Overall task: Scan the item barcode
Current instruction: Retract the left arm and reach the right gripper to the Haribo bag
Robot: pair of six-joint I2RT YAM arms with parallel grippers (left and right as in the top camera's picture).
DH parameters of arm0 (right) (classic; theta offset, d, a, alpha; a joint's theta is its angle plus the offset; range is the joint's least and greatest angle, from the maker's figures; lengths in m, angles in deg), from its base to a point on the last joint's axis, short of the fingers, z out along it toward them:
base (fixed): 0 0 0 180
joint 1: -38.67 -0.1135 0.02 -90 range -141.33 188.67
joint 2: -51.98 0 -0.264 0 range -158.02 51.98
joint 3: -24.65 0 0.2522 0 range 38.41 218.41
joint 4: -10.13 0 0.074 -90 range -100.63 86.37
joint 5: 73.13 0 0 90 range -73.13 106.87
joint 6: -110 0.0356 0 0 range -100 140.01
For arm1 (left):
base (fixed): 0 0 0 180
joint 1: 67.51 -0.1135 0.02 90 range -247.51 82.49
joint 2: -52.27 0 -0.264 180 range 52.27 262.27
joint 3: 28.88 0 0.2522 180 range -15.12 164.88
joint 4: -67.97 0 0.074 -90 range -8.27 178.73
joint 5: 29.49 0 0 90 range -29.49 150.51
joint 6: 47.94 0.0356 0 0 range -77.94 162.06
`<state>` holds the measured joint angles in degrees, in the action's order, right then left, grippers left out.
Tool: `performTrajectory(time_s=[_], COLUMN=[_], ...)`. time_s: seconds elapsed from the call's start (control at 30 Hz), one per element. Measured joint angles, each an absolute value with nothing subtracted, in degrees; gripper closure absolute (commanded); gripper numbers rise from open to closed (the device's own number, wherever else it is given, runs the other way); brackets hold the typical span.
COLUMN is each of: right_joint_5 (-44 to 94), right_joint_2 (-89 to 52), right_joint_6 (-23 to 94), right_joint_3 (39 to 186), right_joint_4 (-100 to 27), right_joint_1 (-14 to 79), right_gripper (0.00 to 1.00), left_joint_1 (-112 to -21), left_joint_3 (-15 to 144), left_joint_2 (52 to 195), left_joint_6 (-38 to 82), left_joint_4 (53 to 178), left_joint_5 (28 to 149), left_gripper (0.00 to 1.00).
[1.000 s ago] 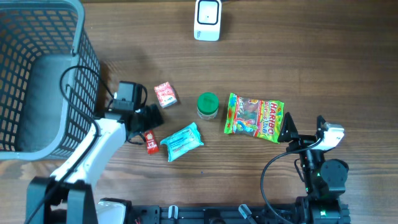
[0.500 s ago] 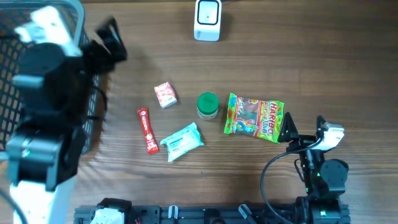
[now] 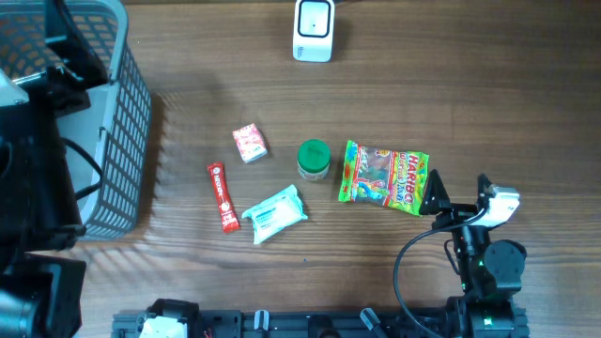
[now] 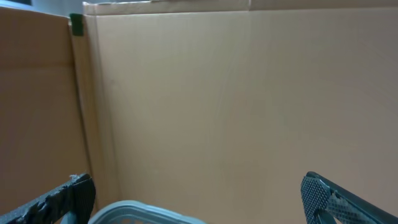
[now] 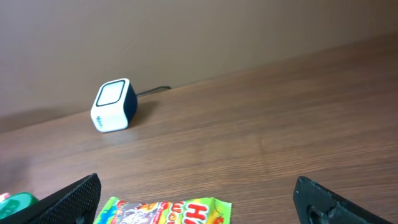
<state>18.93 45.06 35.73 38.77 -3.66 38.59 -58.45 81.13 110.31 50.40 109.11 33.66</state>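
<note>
Beside gummy bag [image 3: 384,176], right hand [image 3: 459,190] spread wide

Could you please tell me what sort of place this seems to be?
Likely a mock shop checkout: a barcode scanner, a grey plastic basket, and a candy bag beside a green-lidded jar.
</note>
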Motion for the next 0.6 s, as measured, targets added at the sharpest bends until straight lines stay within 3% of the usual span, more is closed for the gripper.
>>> performTrajectory(time_s=[0.27, 0.47, 0.6], right_joint_5=[45.12, 64.22, 69.42], right_joint_2=[44.73, 44.64, 44.53], right_joint_6=[49.06, 64.08, 73.98], right_joint_3=[38.77, 38.77, 38.77], right_joint_4=[-1.83, -2.20, -1.98], right_joint_1=[38.59, 38.57, 38.57], right_gripper=[0.00, 0.00, 0.00], left_joint_1=[-58.45, -58.45, -58.45], left_joint_3=[80.56, 75.31, 70.13], left_joint_2=[106.53, 93.29, 84.70], left_joint_6=[52.13, 52.32, 52.37], left_joint_4=[113.17, 111.42, 108.67], left_joint_5=[35.72, 39.54, 42.67], left_gripper=[0.00, 0.00, 0.00])
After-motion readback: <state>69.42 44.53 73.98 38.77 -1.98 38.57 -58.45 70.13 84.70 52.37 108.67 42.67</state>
